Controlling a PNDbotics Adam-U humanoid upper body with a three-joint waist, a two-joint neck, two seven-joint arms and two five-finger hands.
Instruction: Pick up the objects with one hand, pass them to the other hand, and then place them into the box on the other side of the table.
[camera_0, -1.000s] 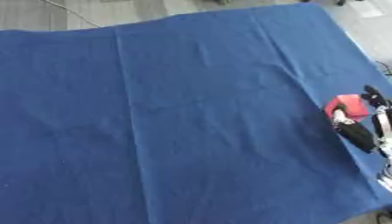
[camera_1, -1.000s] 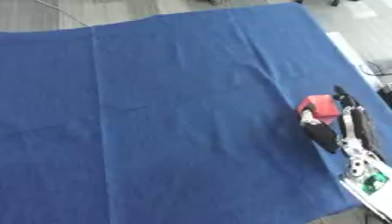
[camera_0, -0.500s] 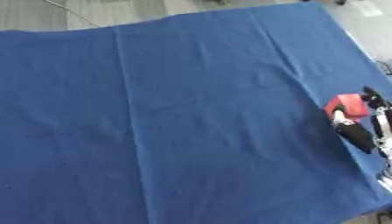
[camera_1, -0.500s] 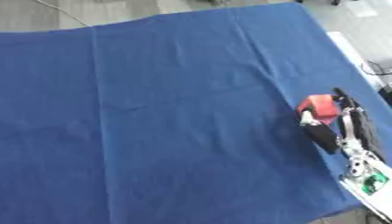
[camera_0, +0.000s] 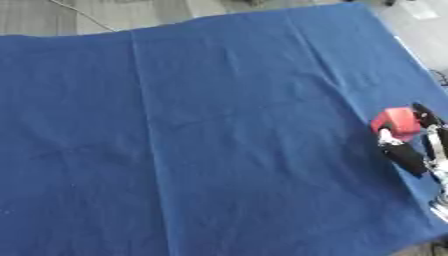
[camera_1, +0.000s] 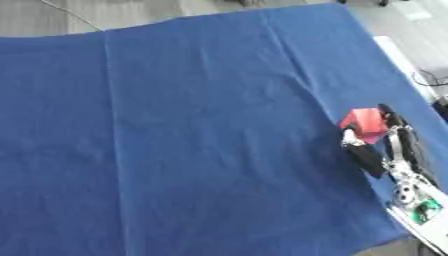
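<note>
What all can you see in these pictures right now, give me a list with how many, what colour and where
Block: one, red, near the right edge of the table, held between the fingers and thumb of the right hand.
Cloth: one, blue, creased, covering the whole table.
Floor: grey, showing along the far edge and at the top right corner.
Cables: two, one dark by the right edge of the table, one thin and pale, lying on the floor past the far left of the cloth.
Box: none in view.
Right hand: one, black with silver joints, coming in from the lower right, fingers closed on the block.
Left hand: not in view.
</note>
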